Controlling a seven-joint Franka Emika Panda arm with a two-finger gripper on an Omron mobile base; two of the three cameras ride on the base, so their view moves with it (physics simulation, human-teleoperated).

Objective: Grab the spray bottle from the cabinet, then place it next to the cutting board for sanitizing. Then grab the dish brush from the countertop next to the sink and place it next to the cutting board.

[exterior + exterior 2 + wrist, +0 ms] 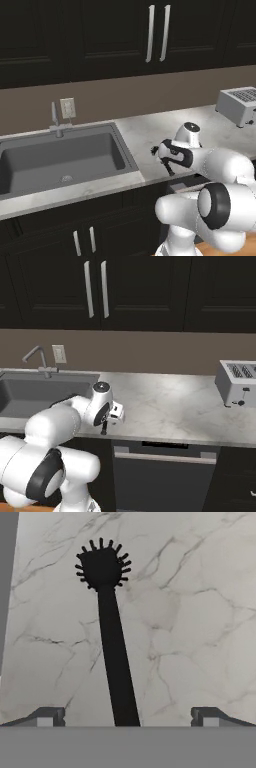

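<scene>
The dish brush (112,647) is black, with a long straight handle and a round bristled head. It lies flat on the white marble countertop (200,612), just right of the sink (60,160). My gripper (127,718) hangs above it, pointing down, and is open with one fingertip on each side of the handle and wide gaps between. In the left base view the brush head (154,149) pokes out from under the hand. The cabinet (125,35) doors overhead are shut. The spray bottle and the cutting board are out of view.
A silver toaster (237,383) stands at the right end of the counter. The faucet (56,122) and a wall outlet (67,107) sit behind the sink. A dishwasher front (160,476) lies below the counter edge.
</scene>
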